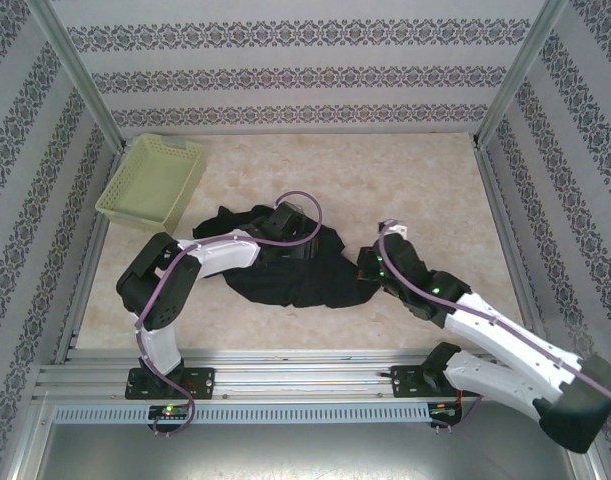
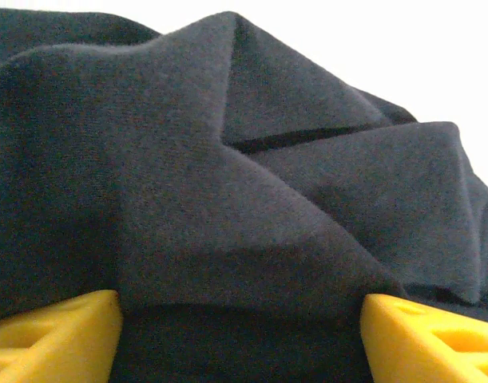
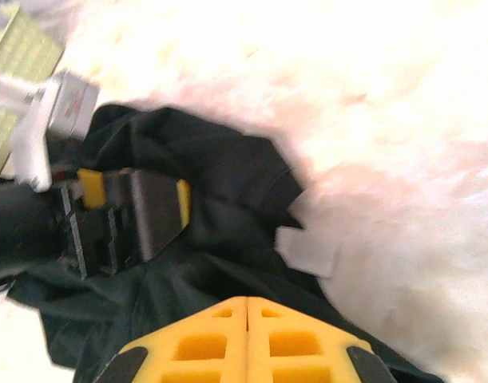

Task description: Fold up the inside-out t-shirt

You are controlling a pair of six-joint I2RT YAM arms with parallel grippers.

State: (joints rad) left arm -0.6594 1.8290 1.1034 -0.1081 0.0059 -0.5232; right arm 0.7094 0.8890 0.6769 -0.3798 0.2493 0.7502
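Setting: pale marbled beige tabletop (image 1: 405,180), enclosed by grey-patterned wallpaper walls (image 1: 285,60) and an aluminium frame.

1. Ribbed aluminium rail (image 1: 305,382), near edge of the table. It carries both arm bases, left and right.

2. Right gripper (image 1: 370,268), yellow-fingered, reaching in from the near right to the right edge of the garment. In its wrist view (image 3: 247,307) the two fingers are pressed flat together with no gap. The tip lies over dark cloth; that view is blurred, so whether any fabric is pinched between them cannot be told.

3. Plain black short-sleeved soft-fabric t-shirt (image 1: 285,282), in a crumpled heap at mid-table, between the two grippers. It has deep folds and ridges (image 2: 188,199). A small white tag (image 3: 307,249) sticks out at its edge, against the bright tabletop beside the dark cloth (image 3: 228,183).

4. Left gripper (image 1: 285,222), set on the far upper part of the heap. Its yellow fingers (image 2: 60,331) stand wide apart, with a raised fold of the shirt bulging between them (image 2: 240,327).

5. Pale yellow-green rectangular plastic lattice basket (image 1: 153,180), far left corner, apart from the shirt, tilted against the wall.
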